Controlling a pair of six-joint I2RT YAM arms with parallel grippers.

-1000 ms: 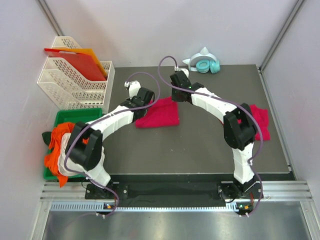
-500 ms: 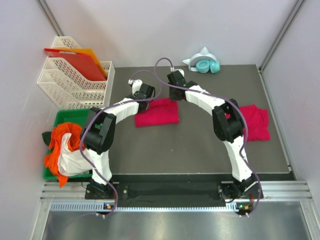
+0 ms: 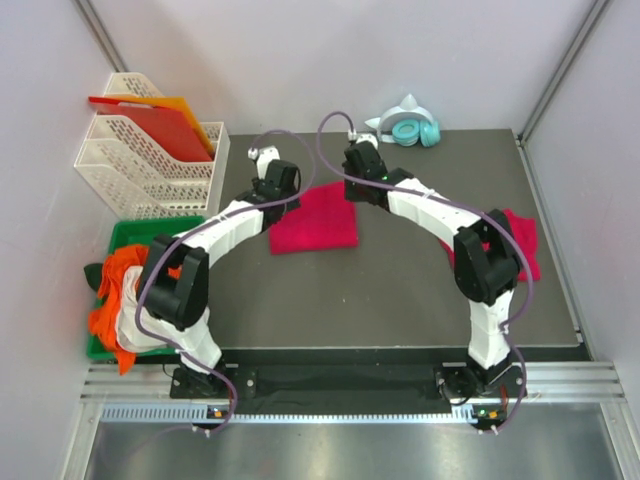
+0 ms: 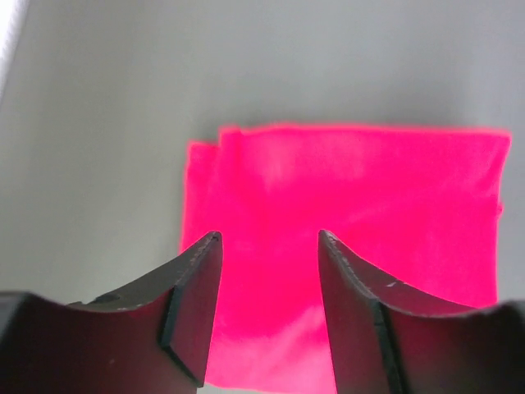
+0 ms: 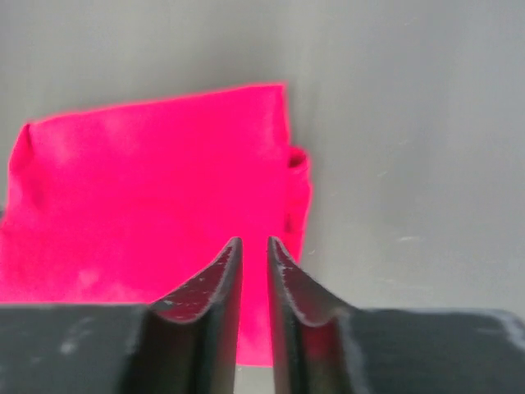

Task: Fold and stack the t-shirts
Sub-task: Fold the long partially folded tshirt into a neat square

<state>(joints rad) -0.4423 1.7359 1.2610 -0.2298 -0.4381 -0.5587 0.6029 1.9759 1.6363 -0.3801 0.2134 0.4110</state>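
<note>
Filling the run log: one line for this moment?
left hand: open, empty, above folded t-shirt | right hand: barely parted, empty, above same shirt | second t-shirt: rumpled, at right, not stacked

t-shirt (image 3: pixel 527 250) partly behind right arm (image 3: pixel 485 265)

You've parted both grippers above the folded t-shirt (image 3: pixel 315 218): left gripper (image 4: pixel 269 238) now wide, right gripper (image 5: pixel 254 242) only a crack.

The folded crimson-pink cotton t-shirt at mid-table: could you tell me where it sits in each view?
Top external: the folded crimson-pink cotton t-shirt lies near the centre.
Left wrist: fills the middle and right.
Right wrist: left of centre.
Shared landmark: the dark grey table beneath it.
</note>
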